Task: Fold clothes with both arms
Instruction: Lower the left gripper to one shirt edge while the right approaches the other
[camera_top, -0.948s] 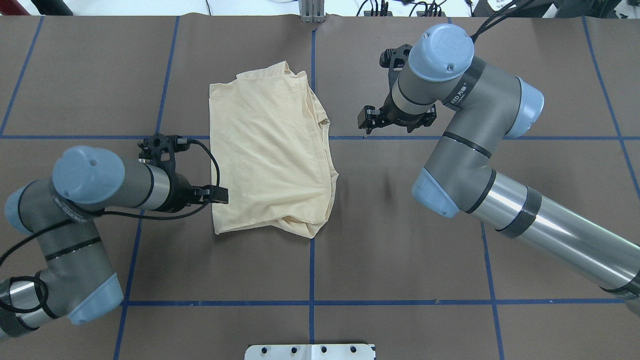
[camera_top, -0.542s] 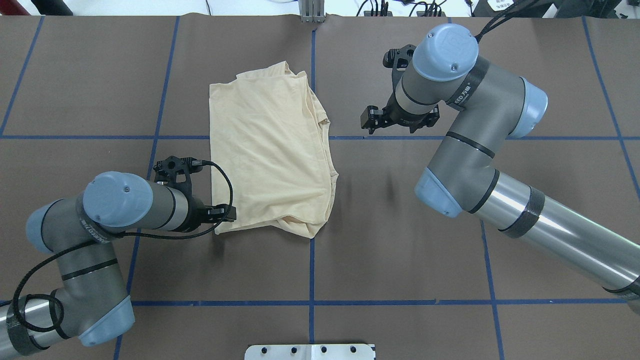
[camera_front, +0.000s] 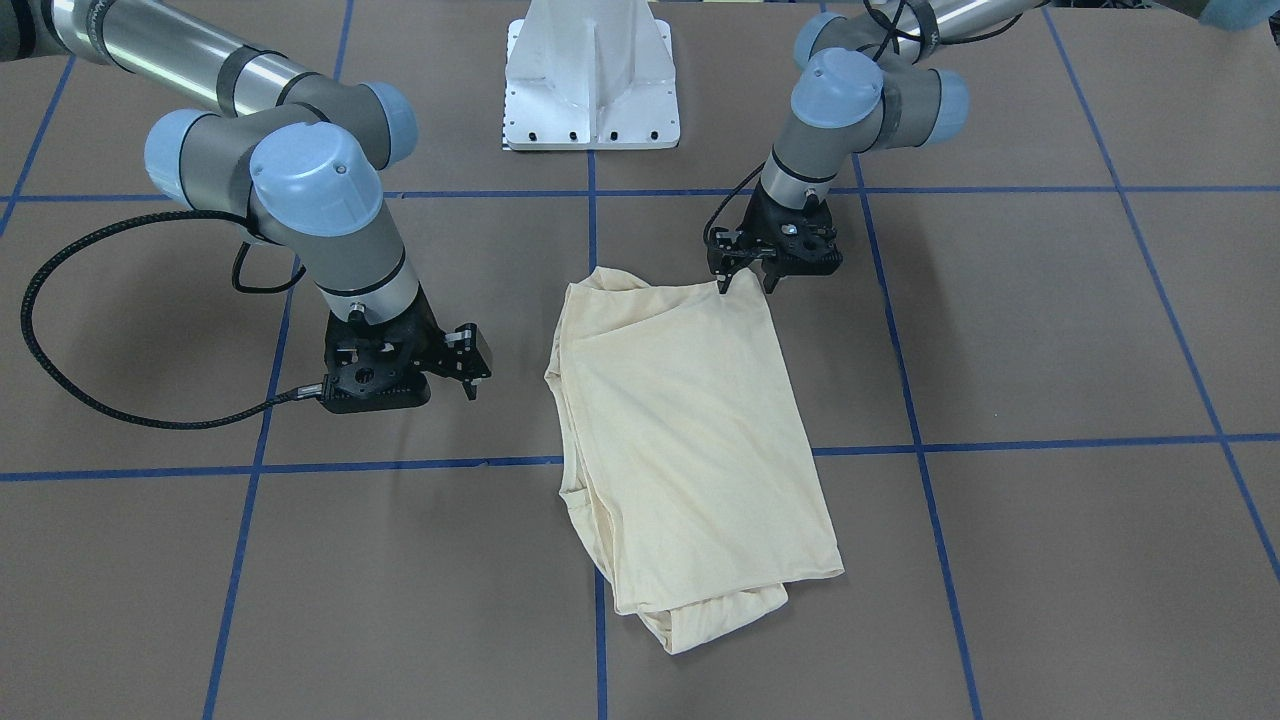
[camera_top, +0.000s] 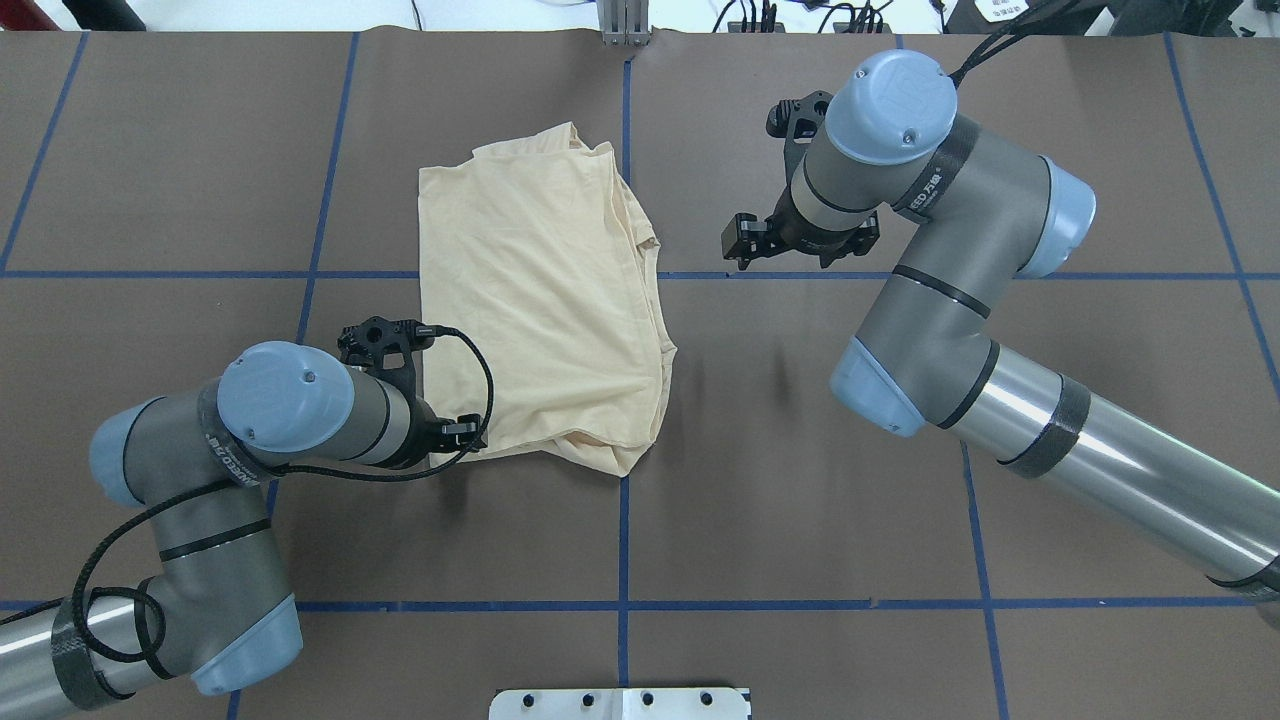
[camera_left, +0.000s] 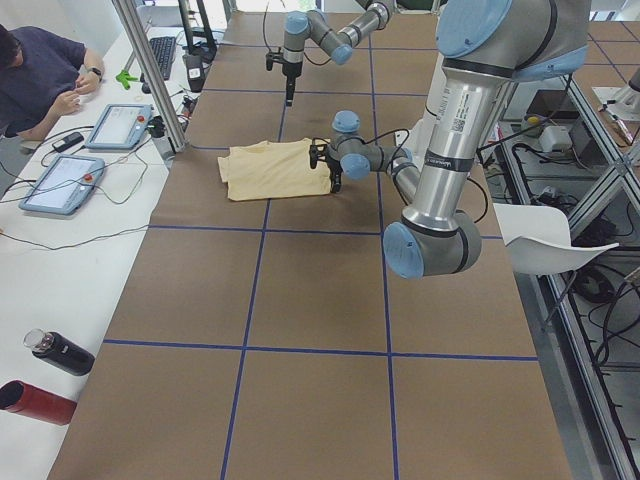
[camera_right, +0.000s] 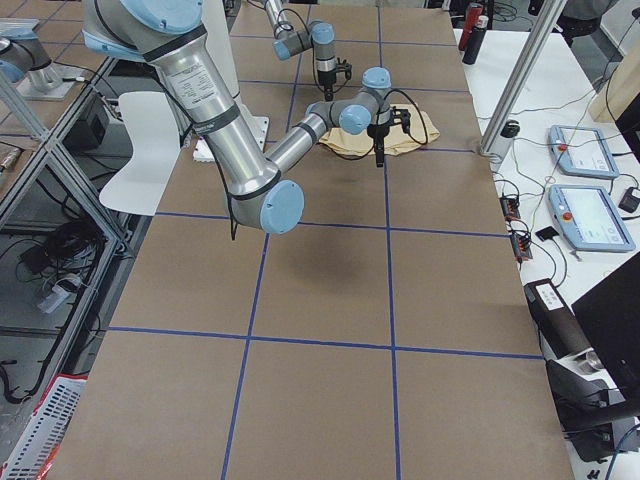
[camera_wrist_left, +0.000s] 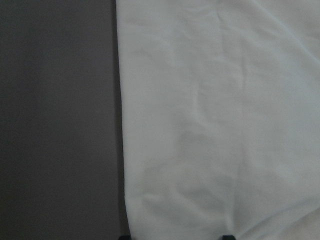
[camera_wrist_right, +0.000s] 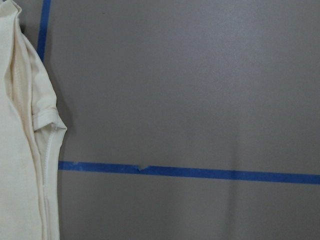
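Observation:
The clothes are one cream-yellow shirt (camera_top: 540, 300) lying folded into a rough rectangle at the table's middle (camera_front: 680, 440), print hidden. My left gripper (camera_top: 448, 440) hangs low over the shirt's corner nearest the robot on its left side (camera_front: 746, 285), open. The left wrist view shows the fabric (camera_wrist_left: 220, 125) and its straight edge with two spread fingertips (camera_wrist_left: 227, 236) at the bottom. My right gripper (camera_top: 797, 250) stands open over bare table to the right of the shirt (camera_front: 405, 385), apart from it. In the right wrist view the shirt's layered right edge (camera_wrist_right: 20, 150) shows at the left.
Brown table cover marked with blue tape lines (camera_top: 622, 604). The white pedestal base (camera_front: 590, 80) stands at the robot's side. A side bench holds tablets (camera_left: 60, 185), two bottles (camera_left: 60, 352) and a seated person (camera_left: 40, 75). A white chair (camera_left: 550, 240) stands off the table.
My left arm has slid along the shirt's left edge toward the robot, down to the near corner. The right arm has barely shifted. The shirt lies as before.

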